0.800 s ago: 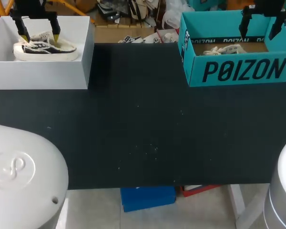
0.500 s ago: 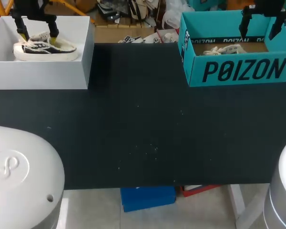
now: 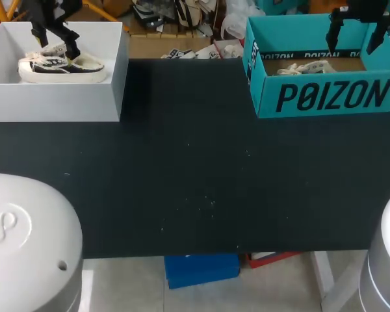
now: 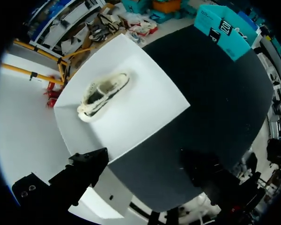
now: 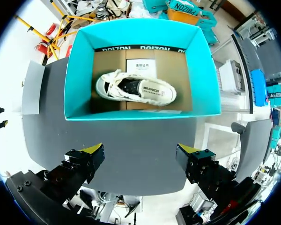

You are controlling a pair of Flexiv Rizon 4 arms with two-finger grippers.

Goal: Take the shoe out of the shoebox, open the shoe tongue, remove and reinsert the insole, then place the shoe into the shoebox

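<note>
head view, left gripper [image 3: 54, 40] wide, empty above shoe [image 3: 62, 65] in white box [image 3: 52, 107], right gripper [image 3: 353, 39] wide, empty

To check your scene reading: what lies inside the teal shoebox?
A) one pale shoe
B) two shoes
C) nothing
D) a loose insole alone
A: the right wrist view shows a single pale shoe lying on the floor of the teal shoebox.

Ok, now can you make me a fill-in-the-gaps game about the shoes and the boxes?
1. The box around the black-and-cream shoe is ___.
2. The teal box holds just ___ white shoe.
3. The right gripper has its fingers ___.
Missing words: white, one, open.
</note>
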